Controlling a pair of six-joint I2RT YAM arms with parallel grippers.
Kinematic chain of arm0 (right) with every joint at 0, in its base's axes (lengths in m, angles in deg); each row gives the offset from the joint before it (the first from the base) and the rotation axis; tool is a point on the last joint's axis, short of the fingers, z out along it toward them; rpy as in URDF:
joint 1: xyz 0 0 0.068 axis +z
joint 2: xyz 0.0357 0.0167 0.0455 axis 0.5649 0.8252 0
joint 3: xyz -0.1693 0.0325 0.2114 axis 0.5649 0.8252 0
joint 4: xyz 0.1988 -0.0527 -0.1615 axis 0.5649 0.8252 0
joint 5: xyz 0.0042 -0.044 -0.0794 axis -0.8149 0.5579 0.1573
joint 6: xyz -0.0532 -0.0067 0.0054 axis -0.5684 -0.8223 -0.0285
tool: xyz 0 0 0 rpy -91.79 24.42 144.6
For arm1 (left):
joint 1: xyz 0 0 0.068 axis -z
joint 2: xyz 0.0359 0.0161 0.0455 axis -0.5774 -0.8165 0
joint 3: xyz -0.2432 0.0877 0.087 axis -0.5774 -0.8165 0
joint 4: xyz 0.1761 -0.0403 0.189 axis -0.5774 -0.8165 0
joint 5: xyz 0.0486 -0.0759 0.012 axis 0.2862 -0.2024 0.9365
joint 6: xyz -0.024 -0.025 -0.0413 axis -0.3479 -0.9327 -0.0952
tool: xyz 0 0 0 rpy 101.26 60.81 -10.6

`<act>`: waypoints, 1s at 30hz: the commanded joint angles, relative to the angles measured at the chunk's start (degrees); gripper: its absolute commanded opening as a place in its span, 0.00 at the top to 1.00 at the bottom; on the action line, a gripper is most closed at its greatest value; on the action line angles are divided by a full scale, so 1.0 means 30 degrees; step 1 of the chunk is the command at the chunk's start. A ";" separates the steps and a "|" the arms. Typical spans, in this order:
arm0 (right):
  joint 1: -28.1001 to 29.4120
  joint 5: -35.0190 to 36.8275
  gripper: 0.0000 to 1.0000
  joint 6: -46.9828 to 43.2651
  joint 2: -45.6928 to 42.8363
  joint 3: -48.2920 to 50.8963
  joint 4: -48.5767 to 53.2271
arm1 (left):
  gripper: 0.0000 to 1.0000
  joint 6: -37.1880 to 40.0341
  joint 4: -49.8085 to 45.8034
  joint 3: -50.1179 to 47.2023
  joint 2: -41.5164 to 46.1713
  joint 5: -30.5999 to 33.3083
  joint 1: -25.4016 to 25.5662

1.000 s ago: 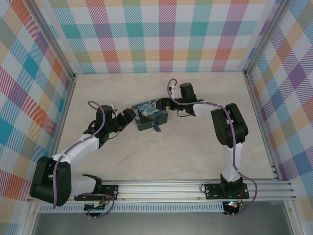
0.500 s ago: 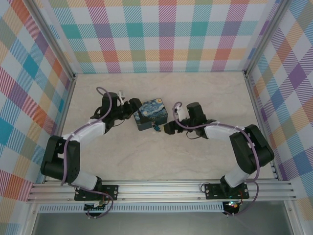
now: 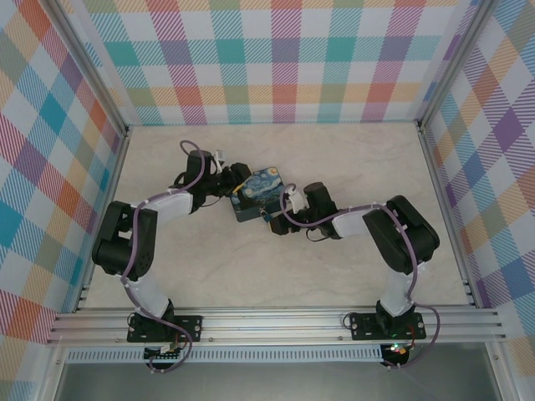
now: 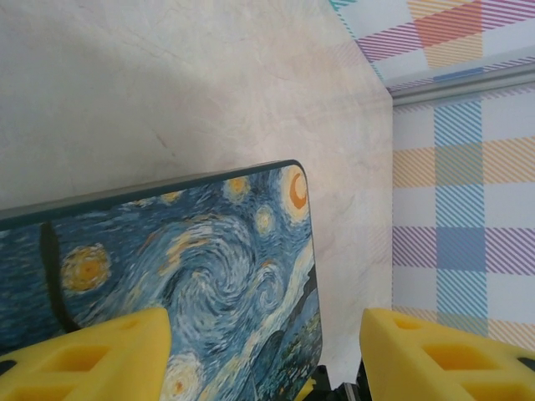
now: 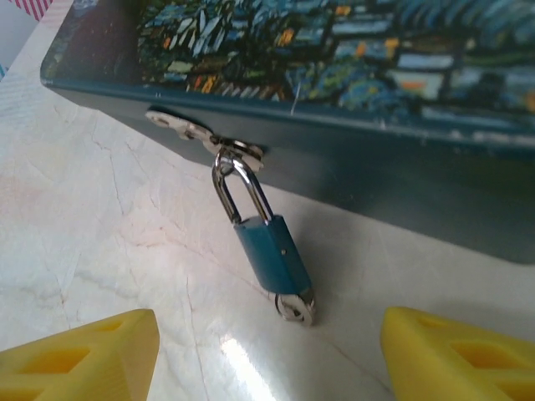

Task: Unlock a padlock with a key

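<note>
The padlock (image 5: 269, 257) hangs by its shackle from the hasp (image 5: 196, 134) on the box (image 5: 334, 50) front. Its body lies on the table (image 5: 100, 225), with what looks like the key (image 5: 294, 308) in its lower end. The right gripper (image 5: 267, 363) faces it, fingers wide apart. The left gripper (image 4: 263, 359), also spread, straddles the box's edge.

Left pincer (image 4: 263, 359) and right pincer (image 5: 267, 355) gape (2 elbows bent).

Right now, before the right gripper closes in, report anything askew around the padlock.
Nothing looks damaged or spilled. The padlock hangs from the hasp of the box, its body lying slanted on the table. A small silvery piece at its lower end looks like the key.
</note>
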 commanded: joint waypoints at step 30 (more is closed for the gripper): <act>0.1072 0.0938 0.76 0.0230 0.2060 -0.0365 -0.2629 | 0.39 0.0612 -0.0255 -0.0471 -0.0530 0.0532 0.0098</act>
